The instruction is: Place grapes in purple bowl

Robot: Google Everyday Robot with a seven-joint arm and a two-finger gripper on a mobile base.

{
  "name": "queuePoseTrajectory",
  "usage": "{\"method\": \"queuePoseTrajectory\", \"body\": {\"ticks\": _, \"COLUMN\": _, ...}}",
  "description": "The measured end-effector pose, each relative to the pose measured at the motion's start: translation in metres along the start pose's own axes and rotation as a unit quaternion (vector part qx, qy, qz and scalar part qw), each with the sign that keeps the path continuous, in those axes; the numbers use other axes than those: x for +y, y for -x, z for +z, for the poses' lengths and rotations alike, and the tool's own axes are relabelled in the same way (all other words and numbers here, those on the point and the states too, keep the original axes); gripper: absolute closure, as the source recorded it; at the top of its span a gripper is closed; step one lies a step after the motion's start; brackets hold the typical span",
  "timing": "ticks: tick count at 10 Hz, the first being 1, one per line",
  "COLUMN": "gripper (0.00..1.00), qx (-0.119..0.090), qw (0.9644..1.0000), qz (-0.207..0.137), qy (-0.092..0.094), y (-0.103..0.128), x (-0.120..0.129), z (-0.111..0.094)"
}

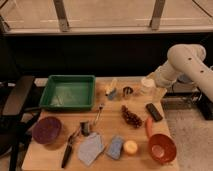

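The grapes (131,117), a small dark reddish-purple cluster, lie on the wooden table (60,116) right of centre. The purple bowl (47,130) sits at the table's front left corner, far from the grapes, and looks empty. My white arm comes in from the upper right. My gripper (149,86) hangs over the table's back right edge, behind and a little right of the grapes and well apart from them. It holds none of the task's things.
A green tray (68,92) stands at the back left. An orange bowl (161,148), an orange carrot-like piece (149,126) and a black bar (154,111) lie at the right. A yellow ball (130,147), blue sponge (115,147), grey cloth (91,148) and black-handled tool (69,151) lie along the front.
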Motion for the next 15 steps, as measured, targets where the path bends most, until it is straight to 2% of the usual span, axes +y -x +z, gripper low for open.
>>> {"method": "queuePoseTrajectory", "body": {"ticks": 10, "gripper": 0.22, "qx": -0.001, "qw": 1.0000, "qz": 0.000, "qy": 0.000, "y": 0.001, "x": -0.001, "z": 0.000}}
{"method": "queuePoseTrajectory", "body": {"ticks": 12, "gripper": 0.22, "qx": 0.002, "qw": 1.0000, "qz": -0.007, "qy": 0.005, "y": 0.002, "x": 0.002, "z": 0.002}}
{"method": "queuePoseTrajectory", "body": {"ticks": 13, "gripper": 0.22, "qx": 0.007, "qw": 0.9997, "qz": -0.019, "qy": 0.010, "y": 0.012, "x": 0.008, "z": 0.008}}
{"method": "queuePoseTrajectory", "body": {"ticks": 15, "gripper": 0.22, "qx": 0.014, "qw": 0.9991, "qz": -0.037, "qy": 0.015, "y": 0.039, "x": 0.022, "z": 0.036}}
